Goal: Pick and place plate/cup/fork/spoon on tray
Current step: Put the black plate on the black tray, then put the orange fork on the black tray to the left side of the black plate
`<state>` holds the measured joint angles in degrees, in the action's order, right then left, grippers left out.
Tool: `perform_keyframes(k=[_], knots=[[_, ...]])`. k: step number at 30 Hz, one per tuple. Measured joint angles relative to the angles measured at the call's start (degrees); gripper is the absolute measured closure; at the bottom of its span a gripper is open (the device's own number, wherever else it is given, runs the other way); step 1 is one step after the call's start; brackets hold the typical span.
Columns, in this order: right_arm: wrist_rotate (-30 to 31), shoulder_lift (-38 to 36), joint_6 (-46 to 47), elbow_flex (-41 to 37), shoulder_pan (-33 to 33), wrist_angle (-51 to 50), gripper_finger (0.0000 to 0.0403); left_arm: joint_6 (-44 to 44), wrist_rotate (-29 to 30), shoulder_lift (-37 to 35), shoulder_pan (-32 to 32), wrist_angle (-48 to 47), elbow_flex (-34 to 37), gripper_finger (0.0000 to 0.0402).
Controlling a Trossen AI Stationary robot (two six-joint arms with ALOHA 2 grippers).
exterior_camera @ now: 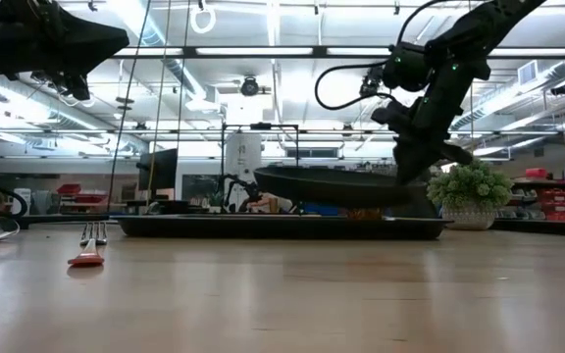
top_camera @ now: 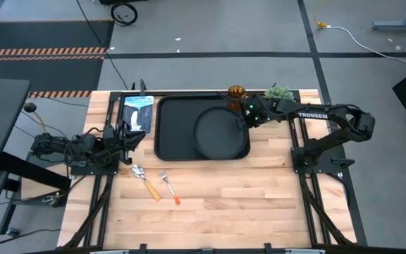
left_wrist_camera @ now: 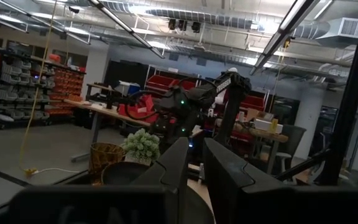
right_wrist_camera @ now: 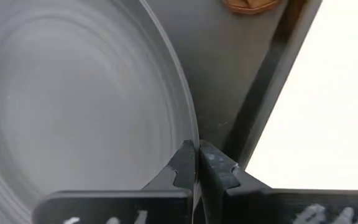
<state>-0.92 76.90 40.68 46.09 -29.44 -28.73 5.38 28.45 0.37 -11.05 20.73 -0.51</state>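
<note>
Pale butcher-block planks make up the desk (top_camera: 259,190), which stands on a grey concrete floor with hazard-striped matting off to one side; the low view looks past it into a workshop with strip lights, ceiling ducts and shelves of red bins. On the desk the tray (top_camera: 166,127) lies toward the far edge, and the right hand (top_camera: 244,118) pinches the rim of the plate (top_camera: 217,132), fingers pressed onto the thin edge as the right wrist view shows. In the low view the plate (exterior_camera: 332,181) hangs just above the tray (exterior_camera: 282,226), slightly tilted. That edge-only grip looks like the main risk: the plate could pivot or slip from the fingers if lowered fast, or land partly on the tray's rim. The cup (top_camera: 237,92) stands in the tray's far right corner beside a small green plant (top_camera: 279,92), close to the right arm, so a careless withdrawal could topple either. The fork (top_camera: 169,185) and spoon (top_camera: 145,181) lie near each other on the bare wood, close to the tray's near left corner. The left hand (top_camera: 134,134) waits by the picture card (top_camera: 138,111), fingers slightly apart, gripping nothing.
</note>
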Motion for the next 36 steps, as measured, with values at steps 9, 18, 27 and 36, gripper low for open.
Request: perform_keyframes(k=[9,18,27,36], knots=[[2.19,0.0,4.27,0.0,-0.39,-1.74,0.0392,0.43,0.0,-0.01,0.0,0.0,0.0,0.0345],[2.83,0.02,4.36,-0.02,-0.39,-2.6,0.0348,0.45,0.0,-0.01,0.0,0.0,0.0,0.0345],[-0.31,-1.15,0.29,-0.02,-0.39,-4.75,0.0319,0.45,0.0,-0.01,-0.02,-0.07,0.0,0.0345],[3.42,-9.07,-3.47,-0.02,4.08,-6.98,0.032,3.79,0.03,1.23,0.0,-7.9,0.0,0.0348]])
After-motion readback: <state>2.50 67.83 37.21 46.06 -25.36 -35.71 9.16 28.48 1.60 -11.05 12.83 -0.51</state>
